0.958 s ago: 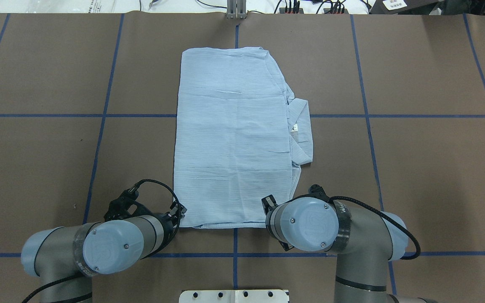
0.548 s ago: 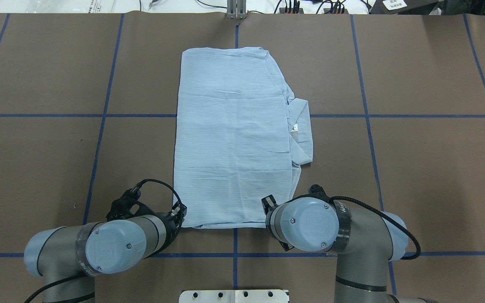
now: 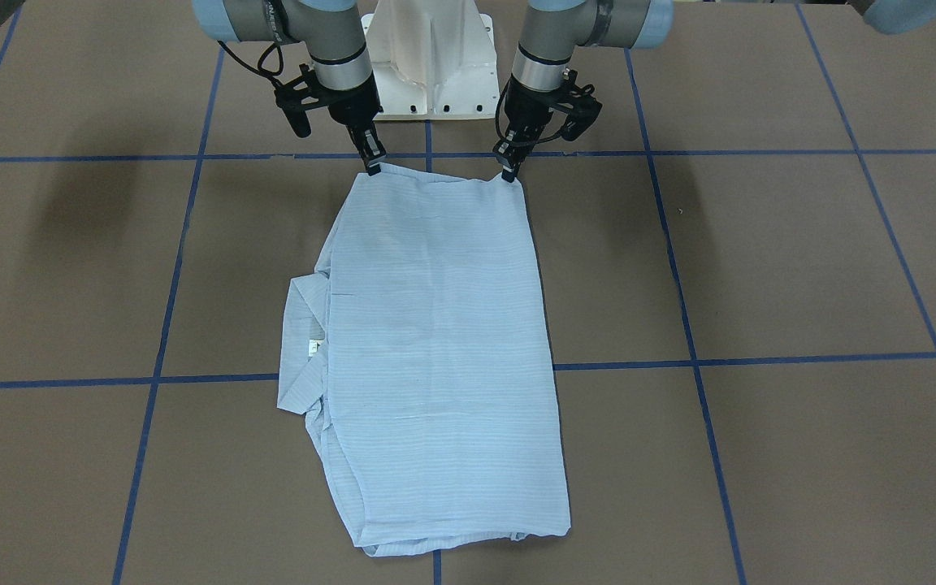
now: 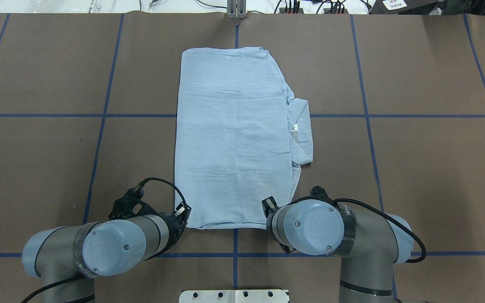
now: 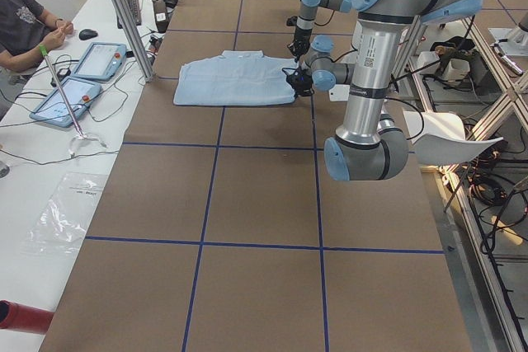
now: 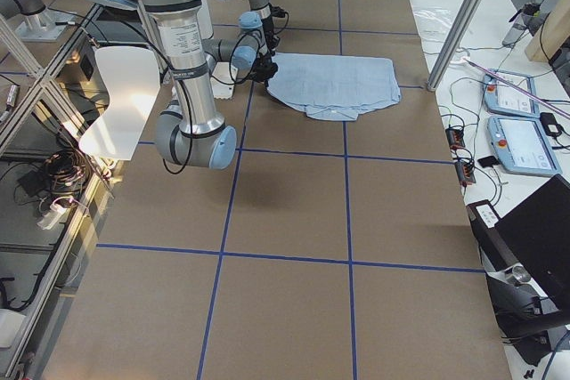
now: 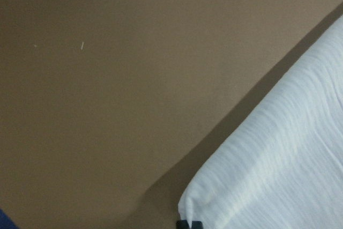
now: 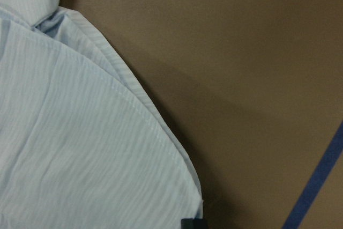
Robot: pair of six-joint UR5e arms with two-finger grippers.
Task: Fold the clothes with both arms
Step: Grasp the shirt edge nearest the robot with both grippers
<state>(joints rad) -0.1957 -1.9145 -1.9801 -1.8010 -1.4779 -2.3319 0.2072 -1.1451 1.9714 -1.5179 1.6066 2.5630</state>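
Note:
The pale-blue striped shirt (image 4: 234, 134) lies folded into a long rectangle on the brown table, its collar (image 4: 301, 126) and white label sticking out on my right side. It also shows in the front-facing view (image 3: 435, 341). My left gripper (image 3: 509, 173) is shut on the shirt's near left corner. My right gripper (image 3: 373, 166) is shut on the near right corner. Both corners are raised slightly off the table. In the overhead view the wrists largely hide the left gripper (image 4: 182, 211) and the right gripper (image 4: 269, 205). The wrist views show the shirt's cloth (image 7: 284, 170) (image 8: 80, 132) at the fingertips.
The white pedestal base (image 3: 431, 73) stands just behind the grippers. Blue tape lines (image 4: 99, 115) grid the brown table cover. A metal post (image 4: 236, 10) stands at the far edge. An operator (image 5: 25, 26) and tablets (image 5: 82, 76) are beyond that far edge.
The shirt's near left corner has been drawn inward and lifted a little with my left gripper. The right arm has shifted slightly. The rest of the shirt lies as before.

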